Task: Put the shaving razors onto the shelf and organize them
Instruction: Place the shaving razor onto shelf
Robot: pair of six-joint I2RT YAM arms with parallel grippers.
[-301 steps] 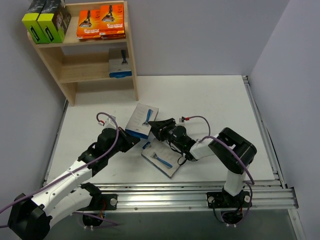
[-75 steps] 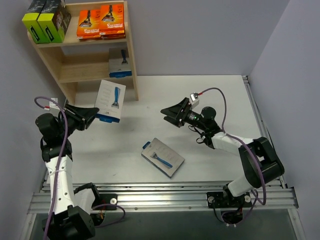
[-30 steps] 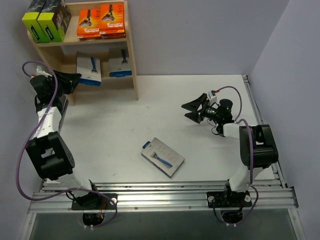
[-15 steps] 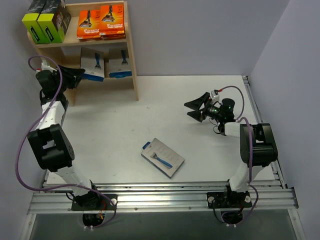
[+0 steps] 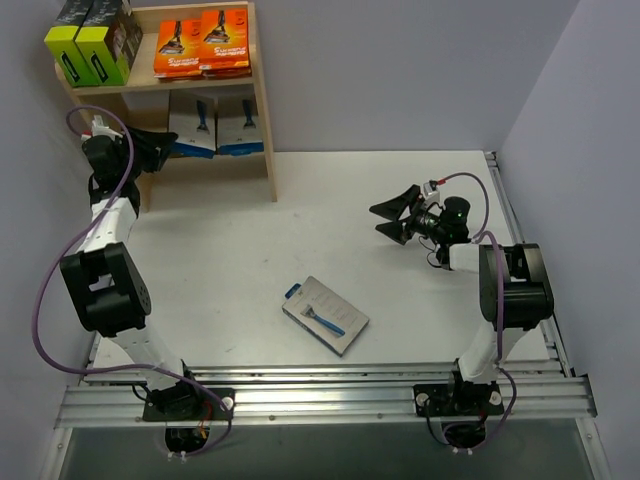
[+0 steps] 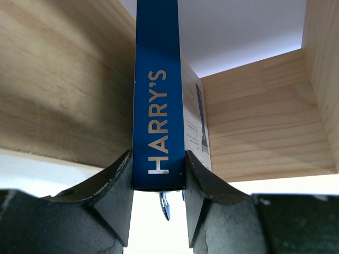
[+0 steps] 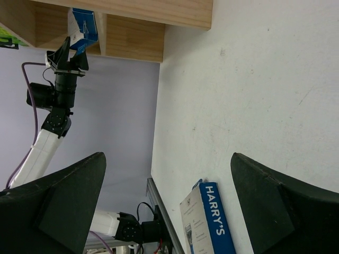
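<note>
Since 1 s earlier the L gripper (image 5: 163, 150) has carried its grey card (image 5: 193, 122) deeper into the shelf (image 5: 262, 110), lower tier; the R arm has barely shifted.

Top view: the held card stands upright just beside a second grey card (image 5: 240, 125) on the same tier. Upper tier: orange packs (image 5: 202, 42) and, at the shelf's left end as viewed, black-and-lime boxes (image 5: 92, 40). A third grey card (image 5: 326, 315) lies flat on the table (image 5: 420, 330), well in front of the shelf. The R gripper (image 5: 392, 218) hovers well apart from the shelf, jaws wide, nothing between them.

L wrist view: jaws narrowed onto the held card's blue spine, fingers touching both faces; shelf wood on either side.

R wrist view: fingers spread wide, empty; third card below, shelf along the top edge.
</note>
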